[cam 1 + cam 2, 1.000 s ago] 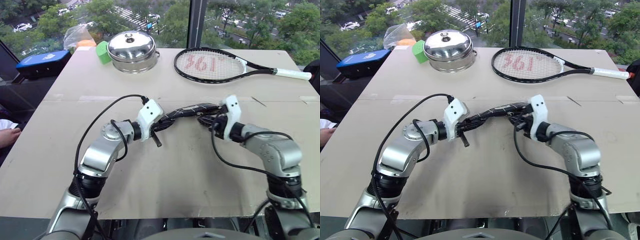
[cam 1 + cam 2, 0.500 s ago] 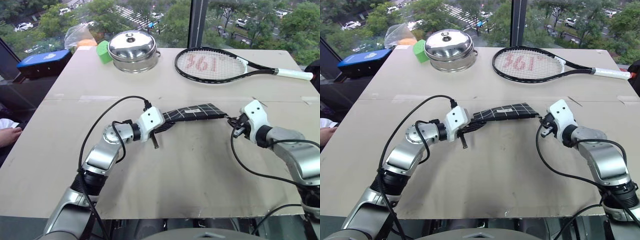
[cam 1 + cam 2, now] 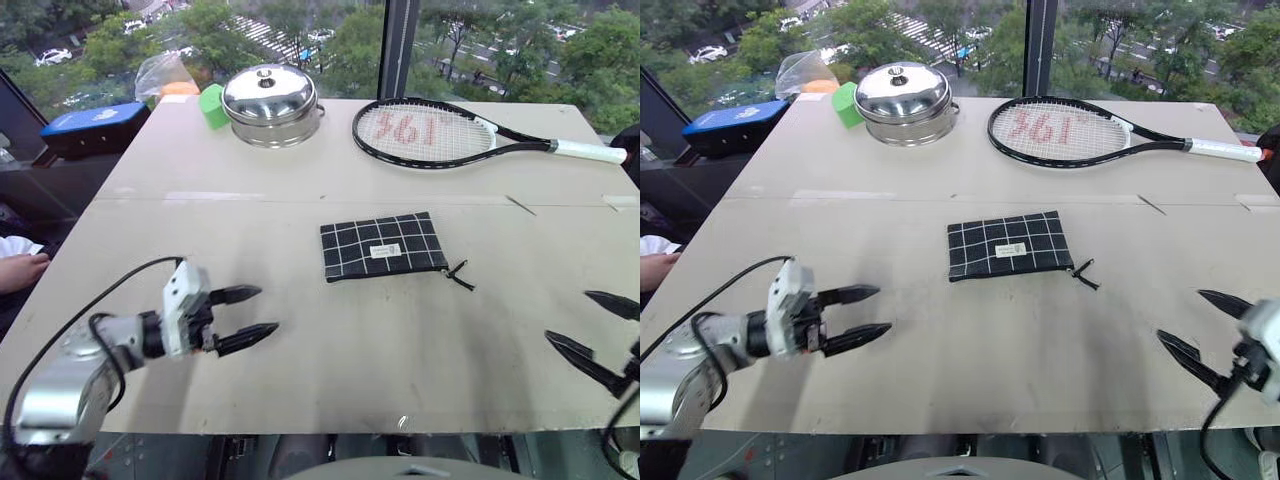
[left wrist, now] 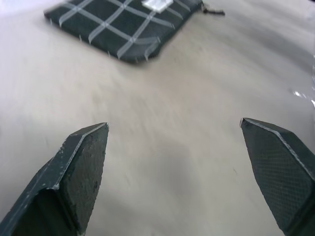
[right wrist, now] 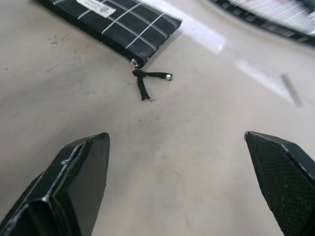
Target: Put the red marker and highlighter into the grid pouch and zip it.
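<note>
The grid pouch (image 3: pixel 382 246) lies flat in the middle of the table, black with white lines and a small white label, its zipper pull cord (image 3: pixel 459 274) trailing off its right corner. It also shows as the grid pouch (image 4: pixel 123 30) in the left wrist view and the grid pouch (image 5: pixel 110 23) in the right wrist view. My left gripper (image 3: pixel 246 315) hangs open near the table's front left, well apart from the pouch. My right gripper (image 3: pixel 600 330) is open at the front right edge, empty too. The red marker and the highlighter are out of view.
At the back stand a steel lidded pot (image 3: pixel 271 103), a green block (image 3: pixel 210 105) and a plastic bag (image 3: pixel 165 73). A tennis racket (image 3: pixel 450 134) lies at the back right. A blue case (image 3: pixel 90 127) sits off the table's left. A person's hand (image 3: pixel 22 271) rests at the left edge.
Both grippers let go of the pouch, opened wide and drew back toward the table's front corners. The pouch, held up between them before, now lies flat on the table.
</note>
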